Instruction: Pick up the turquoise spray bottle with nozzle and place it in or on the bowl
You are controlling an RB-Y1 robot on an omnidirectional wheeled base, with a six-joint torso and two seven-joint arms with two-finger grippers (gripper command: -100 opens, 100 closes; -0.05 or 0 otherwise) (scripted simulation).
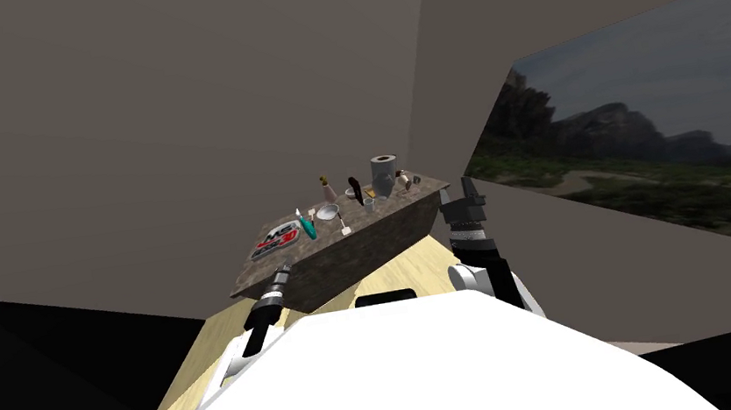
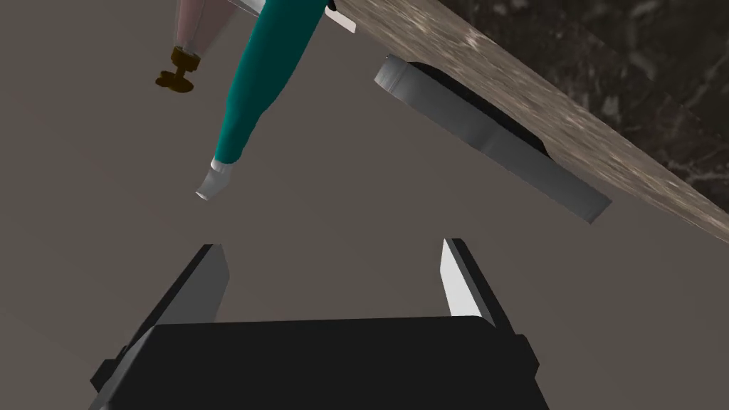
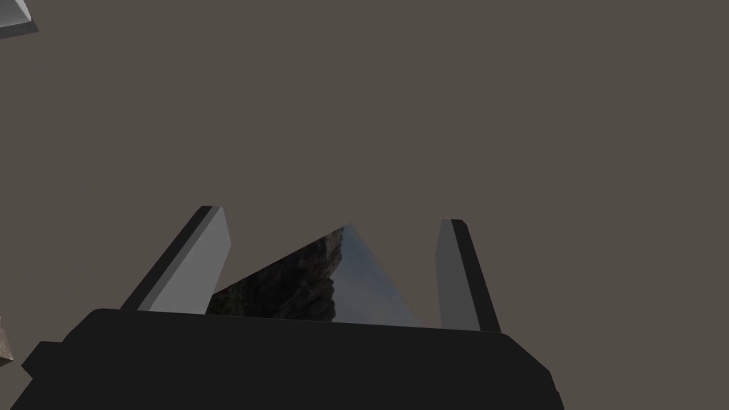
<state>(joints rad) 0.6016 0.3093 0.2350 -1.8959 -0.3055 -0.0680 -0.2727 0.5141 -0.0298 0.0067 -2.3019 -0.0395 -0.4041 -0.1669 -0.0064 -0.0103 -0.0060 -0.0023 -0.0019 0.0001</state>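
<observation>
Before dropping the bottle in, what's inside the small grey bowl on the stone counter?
From the head view, the small grey round bowl on the mottled stone counter shows a pale inside with nothing visible in it. The part just behind its near rim is hidden.

**Tabletop Tally**

One stone-topped table (image 1: 377, 236) was counted. On it were tallied:

- one turquoise spray bottle (image 1: 305, 225)
- one bowl (image 1: 328, 213)
- one flat printed pack with red lettering (image 1: 275, 241)
- one white long-handled utensil (image 1: 343, 224)
- one grey roll (image 1: 385, 174)
- one pale bottle with a brown stopper (image 1: 328, 190)
- one dark bottle (image 1: 356, 190)
- one small cup (image 1: 369, 204)

A few further items near the table's far corner were too small to be sorted by kind. Two grippers were counted, the left gripper (image 2: 329, 243) and the right gripper (image 3: 331, 214). Two fingers were seen on each, four in all. One window (image 1: 665, 141) with a landscape was counted.
</observation>
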